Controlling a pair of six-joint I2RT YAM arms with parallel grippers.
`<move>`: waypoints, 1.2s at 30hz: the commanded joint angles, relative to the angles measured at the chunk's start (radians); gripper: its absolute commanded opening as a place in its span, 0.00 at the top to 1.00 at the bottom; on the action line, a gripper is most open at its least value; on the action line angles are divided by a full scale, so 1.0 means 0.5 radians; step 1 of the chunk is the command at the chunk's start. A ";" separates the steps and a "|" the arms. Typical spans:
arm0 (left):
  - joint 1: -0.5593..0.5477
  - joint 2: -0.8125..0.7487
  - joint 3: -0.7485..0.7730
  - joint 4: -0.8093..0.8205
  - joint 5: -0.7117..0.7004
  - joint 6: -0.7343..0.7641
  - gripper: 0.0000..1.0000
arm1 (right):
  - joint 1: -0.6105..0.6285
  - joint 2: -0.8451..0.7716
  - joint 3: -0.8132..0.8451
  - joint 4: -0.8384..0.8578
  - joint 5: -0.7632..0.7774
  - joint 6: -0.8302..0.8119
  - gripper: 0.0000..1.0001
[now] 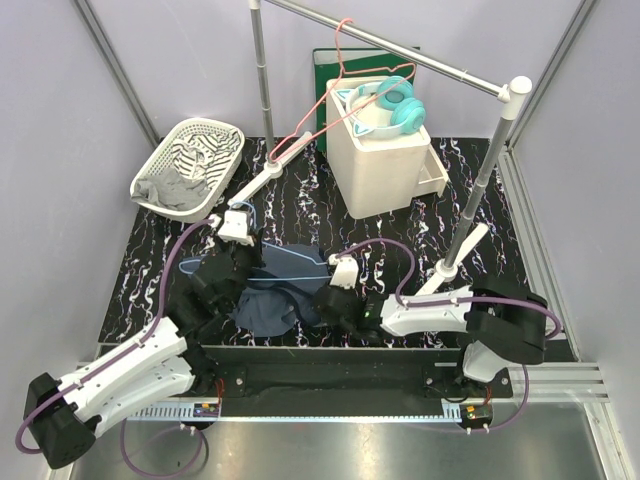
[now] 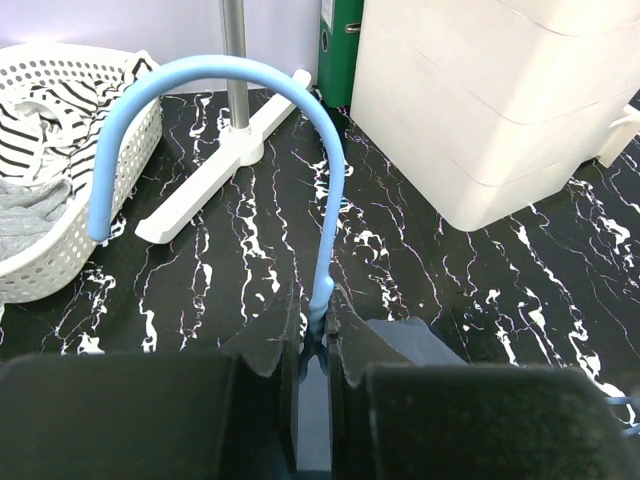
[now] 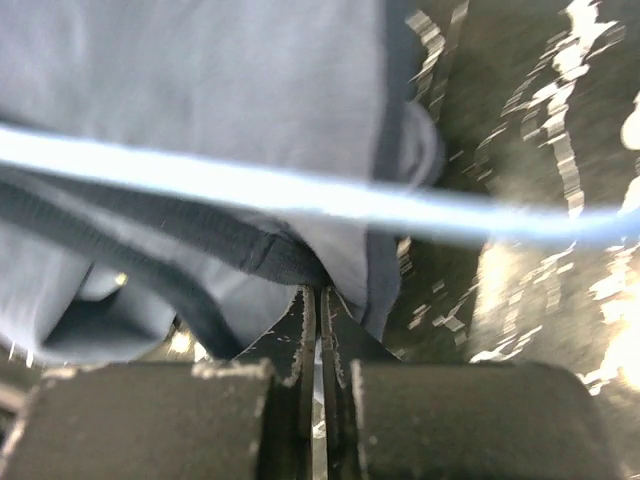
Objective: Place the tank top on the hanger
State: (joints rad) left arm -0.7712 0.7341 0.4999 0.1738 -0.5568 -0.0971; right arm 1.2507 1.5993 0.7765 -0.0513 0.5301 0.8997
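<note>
The dark navy tank top lies bunched on the black marbled table between the arms. The light-blue hanger lies across it. My left gripper is shut on the hanger's neck. In the left wrist view the curved hook rises from between the jaws of the left gripper, with a corner of the tank top beside it. My right gripper is shut on an edge of the tank top. In the right wrist view the right gripper pinches a dark seam of the top, under the hanger's wire.
A white basket with striped and grey cloth stands at the back left. A white drawer unit with teal headphones stands at the back. A pink-red hanger hangs from the rail. The rail's foot lies ahead of the left gripper.
</note>
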 commanded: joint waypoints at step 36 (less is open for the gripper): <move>-0.004 -0.091 -0.092 0.248 0.018 0.025 1.00 | -0.550 -0.996 0.051 -0.434 -0.241 -0.465 1.00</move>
State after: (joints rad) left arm -0.7715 0.6891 0.4507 0.2085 -0.5499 -0.0940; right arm 0.9779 1.1461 0.7315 -0.2413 0.4969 0.6949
